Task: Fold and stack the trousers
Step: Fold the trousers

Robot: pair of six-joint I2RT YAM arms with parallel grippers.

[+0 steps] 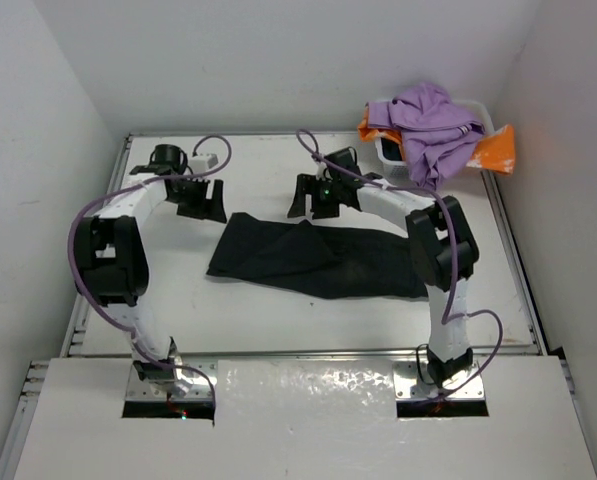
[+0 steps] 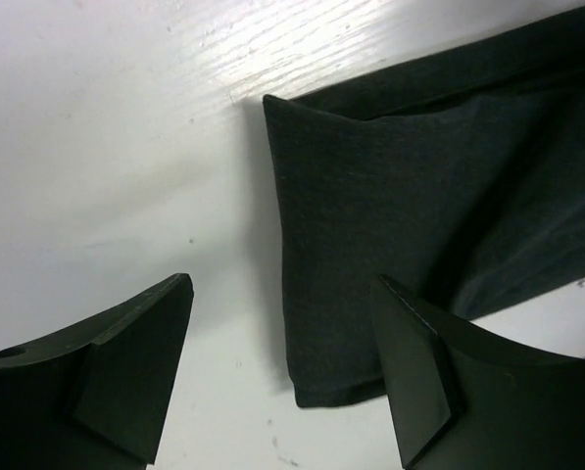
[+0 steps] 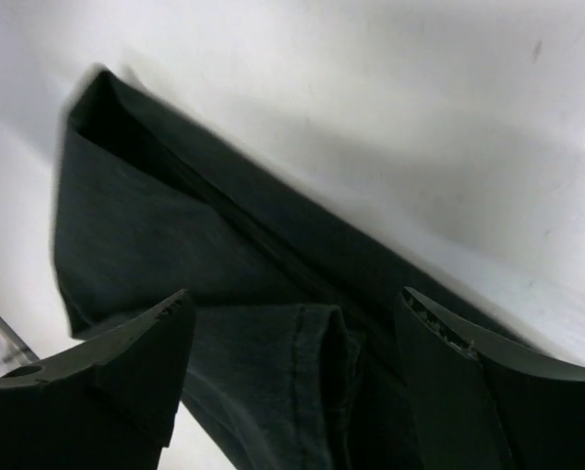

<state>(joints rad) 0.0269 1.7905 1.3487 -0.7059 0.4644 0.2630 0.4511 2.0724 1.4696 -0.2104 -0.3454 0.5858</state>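
The black trousers [image 1: 313,257] lie folded lengthwise on the white table, running left to right across its middle. My left gripper [image 1: 200,199] is open and empty, just beyond the trousers' far left corner. In the left wrist view the trousers' hemmed end [image 2: 370,264] lies below and between the fingers, nearer the right finger [image 2: 439,382]. My right gripper [image 1: 315,198] is open and empty, above the trousers' far edge. In the right wrist view the folded trousers [image 3: 272,323], with a seam, lie between the spread fingers.
A purple garment [image 1: 430,124] lies heaped over a white bin [image 1: 390,150] and an orange cloth [image 1: 493,150] at the far right corner. Raised edges frame the table [image 1: 278,320].
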